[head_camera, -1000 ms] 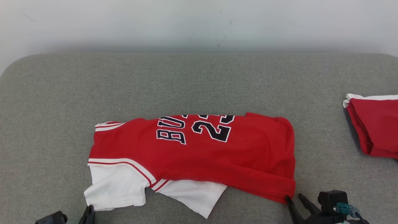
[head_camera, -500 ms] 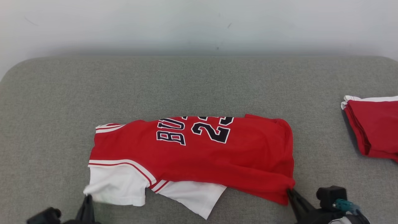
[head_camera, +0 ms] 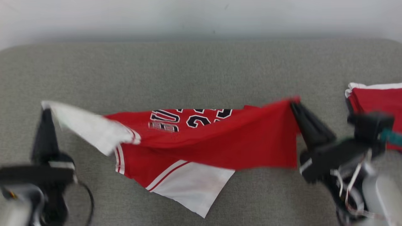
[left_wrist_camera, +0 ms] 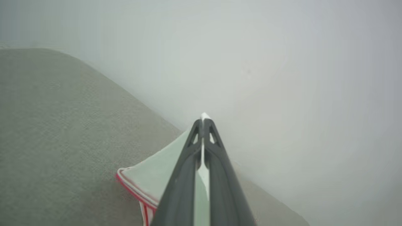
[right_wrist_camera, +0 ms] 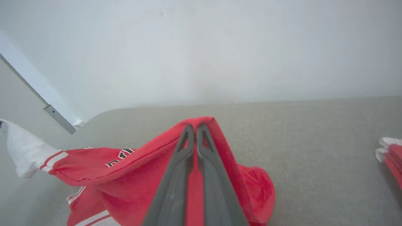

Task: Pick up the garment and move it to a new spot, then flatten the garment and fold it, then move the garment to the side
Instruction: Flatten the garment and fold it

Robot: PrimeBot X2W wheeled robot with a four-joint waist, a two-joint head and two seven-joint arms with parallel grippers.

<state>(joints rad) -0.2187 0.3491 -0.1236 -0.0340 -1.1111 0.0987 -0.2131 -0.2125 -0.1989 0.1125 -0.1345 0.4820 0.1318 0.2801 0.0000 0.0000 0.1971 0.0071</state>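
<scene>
Near left: left gripper (head_camera: pixel 46 108), pinched tight on a white corner of the garment (head_camera: pixel 204 138). Near right: right gripper (head_camera: pixel 293 103), clamped on a red hem corner. Between them, stretched and held up, white lower part drooping toward the grey cushion (head_camera: pixel 188 69). Farther right, folded red stack (head_camera: pixel 377 97). Beyond, pale wall (head_camera: pixel 201 15).

This looks like a bare test room or lab rather than a home. A plain white wall (head_camera: pixel 201 18) backs a broad work surface (head_camera: pixel 201 69) covered in grey fabric, with rounded corners (the head view is blurred, so finer detail is lost). A metal strip (right_wrist_camera: pixel 59 118) edges a pale panel at one side. A red jersey (head_camera: pixel 238 141) and a neat pile of folded red garments (head_camera: pixel 377 100) suggest a cloth-handling station.
</scene>
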